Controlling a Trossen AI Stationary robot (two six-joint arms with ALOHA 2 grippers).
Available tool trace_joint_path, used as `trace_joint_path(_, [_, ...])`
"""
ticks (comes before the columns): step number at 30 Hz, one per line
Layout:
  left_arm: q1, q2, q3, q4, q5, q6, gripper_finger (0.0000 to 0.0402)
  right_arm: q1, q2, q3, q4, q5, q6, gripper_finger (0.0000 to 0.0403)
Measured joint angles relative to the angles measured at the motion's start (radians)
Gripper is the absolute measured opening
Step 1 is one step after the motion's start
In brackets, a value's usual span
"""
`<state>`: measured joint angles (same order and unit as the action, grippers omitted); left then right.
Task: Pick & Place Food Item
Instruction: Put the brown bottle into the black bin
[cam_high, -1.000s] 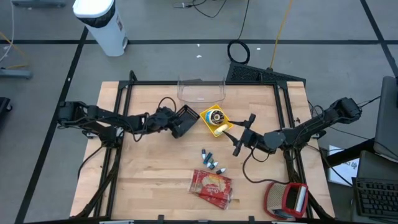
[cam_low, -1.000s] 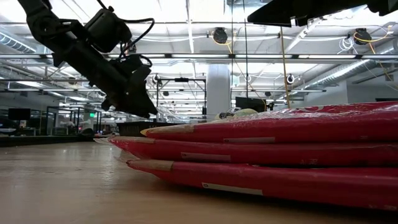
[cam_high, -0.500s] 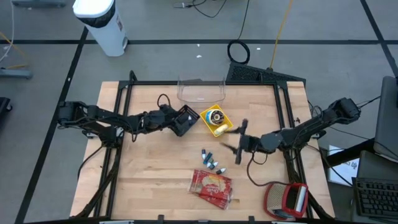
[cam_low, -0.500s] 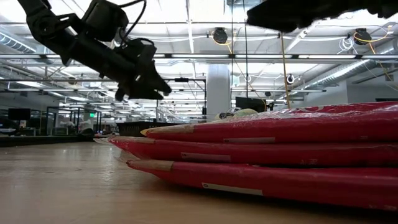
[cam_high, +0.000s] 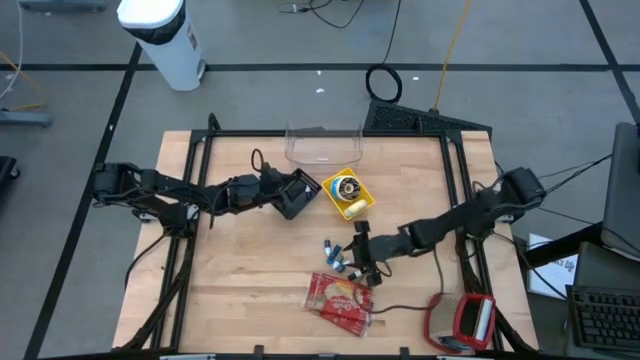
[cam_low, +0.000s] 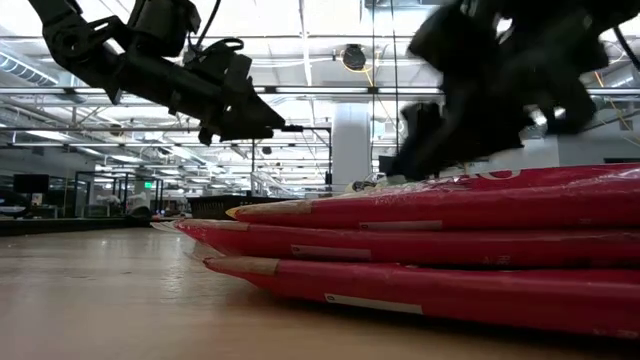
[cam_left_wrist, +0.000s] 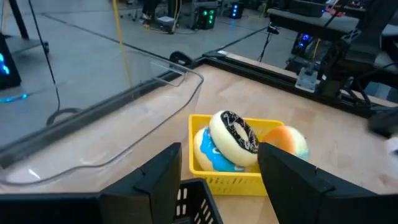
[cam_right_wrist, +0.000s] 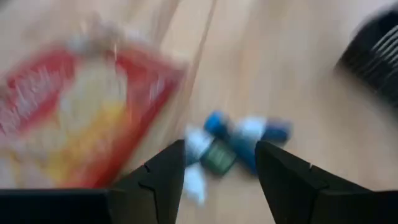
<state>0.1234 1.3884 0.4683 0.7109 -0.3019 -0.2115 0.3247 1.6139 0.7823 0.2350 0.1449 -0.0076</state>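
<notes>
A yellow basket (cam_high: 345, 193) (cam_left_wrist: 224, 182) at the table's middle holds a frosted doughnut (cam_left_wrist: 233, 134), a blue piece and an orange ball (cam_left_wrist: 287, 140). My left gripper (cam_high: 300, 188) (cam_left_wrist: 217, 152) hangs open just left of it, above a black basket (cam_left_wrist: 200, 200), pointing at the doughnut. A red snack bag (cam_high: 340, 300) (cam_right_wrist: 68, 112) lies flat near the front edge. My right gripper (cam_high: 354, 262) (cam_right_wrist: 221, 152) hangs open, slanting down over small blue, white and green pieces (cam_high: 338, 258) (cam_right_wrist: 230, 140) beside the bag.
A clear plastic tub (cam_high: 322, 145) (cam_left_wrist: 106, 124) stands at the table's far edge behind the yellow basket. A red and grey object (cam_high: 460, 320) lies at the front right corner. Bare wood stretches across the front left (cam_high: 240, 290).
My right gripper has come down and toward the table's near left, from beside the yellow basket to just over the small pieces, and has tipped downward. My left gripper has risen a little and tipped up toward level above the black basket.
</notes>
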Motion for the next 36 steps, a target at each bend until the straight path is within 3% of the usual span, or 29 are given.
trace_joint_path(5, [0.0, 0.0, 0.0, -0.003, 0.037, 0.009, 0.0214, 0.015, 0.041, 0.013, -0.08, -0.091, 0.099, 0.018])
trace_joint_path(13, [0.0, 0.0, 0.0, -0.005, 0.068, 0.085, 0.0214, 0.087, 0.026, 0.014, -0.085, -0.091, 0.284, 0.0176])
trace_joint_path(29, [0.001, 0.0, 0.0, -0.003, 0.067, 0.101, 0.0214, 0.074, 0.088, 0.009, -0.134, -0.097, 0.26, 0.0169])
trace_joint_path(36, [0.001, 0.0, 0.0, -0.004, 0.067, 0.101, 0.0214, 0.082, 0.081, 0.01, -0.204, -0.093, 0.335, 0.0169])
